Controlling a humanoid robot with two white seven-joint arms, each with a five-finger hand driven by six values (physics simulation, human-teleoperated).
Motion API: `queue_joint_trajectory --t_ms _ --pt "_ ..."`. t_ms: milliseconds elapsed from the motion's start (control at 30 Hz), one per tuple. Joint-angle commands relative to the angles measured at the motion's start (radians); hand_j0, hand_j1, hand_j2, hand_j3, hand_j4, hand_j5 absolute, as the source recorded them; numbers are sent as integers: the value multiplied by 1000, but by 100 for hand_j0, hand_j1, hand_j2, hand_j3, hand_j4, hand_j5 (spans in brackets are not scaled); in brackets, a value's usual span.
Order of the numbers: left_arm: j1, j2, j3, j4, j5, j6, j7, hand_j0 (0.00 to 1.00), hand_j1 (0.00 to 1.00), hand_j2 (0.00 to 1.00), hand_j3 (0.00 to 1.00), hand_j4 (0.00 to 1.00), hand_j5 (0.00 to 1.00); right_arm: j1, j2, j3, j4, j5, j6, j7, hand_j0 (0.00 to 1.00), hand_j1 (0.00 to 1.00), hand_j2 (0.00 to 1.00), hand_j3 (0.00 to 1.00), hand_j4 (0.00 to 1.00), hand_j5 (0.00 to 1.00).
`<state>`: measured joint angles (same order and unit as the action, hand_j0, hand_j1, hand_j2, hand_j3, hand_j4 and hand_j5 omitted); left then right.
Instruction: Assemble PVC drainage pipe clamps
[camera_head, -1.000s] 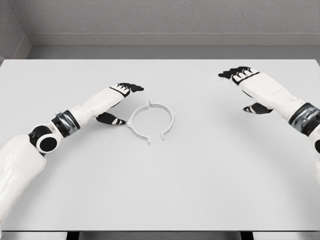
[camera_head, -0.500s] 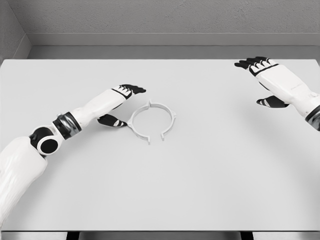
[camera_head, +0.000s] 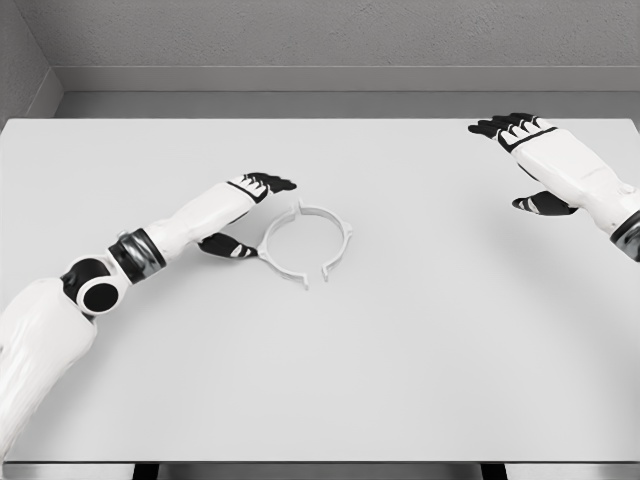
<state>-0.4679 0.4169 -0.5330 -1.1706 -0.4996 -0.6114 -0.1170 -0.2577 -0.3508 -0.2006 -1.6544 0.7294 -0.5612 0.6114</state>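
Two white half-ring clamp pieces form a nearly closed ring (camera_head: 306, 243) near the middle of the white table (camera_head: 400, 340). A small gap shows at the ring's lower right, and another at its top. My left hand (camera_head: 245, 215) lies just left of the ring with fingers spread; its thumb (camera_head: 228, 246) rests against the left half's outer edge, its fingers reaching past the ring's upper left. My right hand (camera_head: 525, 160) hovers open at the far right, well away from the ring.
The table's far edge stands a little short of a grey wall (camera_head: 320, 40) at the back. Nothing else lies on the table.
My left hand has pushed slightly right, nudging the left clamp half with it. My right hand swung from the mid right up to the far right, then held still.
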Motion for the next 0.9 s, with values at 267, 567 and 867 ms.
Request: queue_joint_trajectory --t_ms 267,567,867 --pt "8 -21 -21 -18 6 1 0 100 100 100 100 100 100 0 -1 0 -2 -7 3 -1 100 100 100 100 100 100" --pt "21 -13 -21 -41 9 1 0 100 100 100 100 100 100 0 1 1 -1 -7 3 -1 100 100 100 100 100 100" --pt "31 39 -21 -84 19 1 2 100 100 100 100 100 100 -2 1 15 -2 -13 3 -1 100 100 100 100 100 100"
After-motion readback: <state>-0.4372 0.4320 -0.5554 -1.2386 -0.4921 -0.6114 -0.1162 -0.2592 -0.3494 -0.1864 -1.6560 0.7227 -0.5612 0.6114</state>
